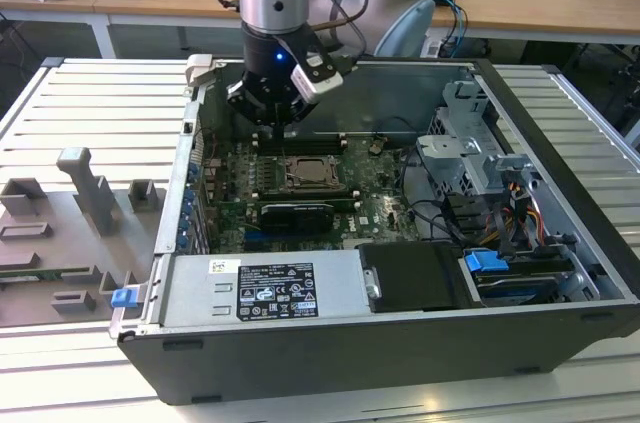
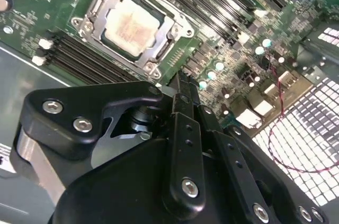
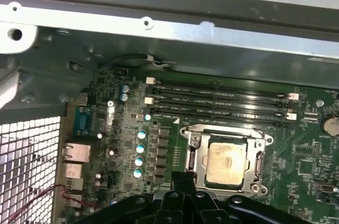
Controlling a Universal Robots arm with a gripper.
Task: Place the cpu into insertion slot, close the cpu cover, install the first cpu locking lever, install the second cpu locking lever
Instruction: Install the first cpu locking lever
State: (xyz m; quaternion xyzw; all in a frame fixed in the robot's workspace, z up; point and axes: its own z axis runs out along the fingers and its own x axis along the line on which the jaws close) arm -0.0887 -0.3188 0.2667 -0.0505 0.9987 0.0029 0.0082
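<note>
Claw (image 2: 183, 83): hangs above the motherboard, just beside the socket — fingers pressed together, nothing held.
Cpu (image 3: 226, 163): lies flat in the insertion slot (image 3: 197, 161), pale face up, seen in both wrist views.
Cpu cover (image 2: 168, 21): appears folded down, its silver frame ringing the chip; I judge it closed.
Step in hand: placing looks done and the cover seems shut, so the locking levers are the matter now — whether either is latched I cannot tell.
Next move calls for: a narrow fingertip set squarely on a thin lever beside the socket, clear of the memory slots (image 3: 222, 99).
</note>
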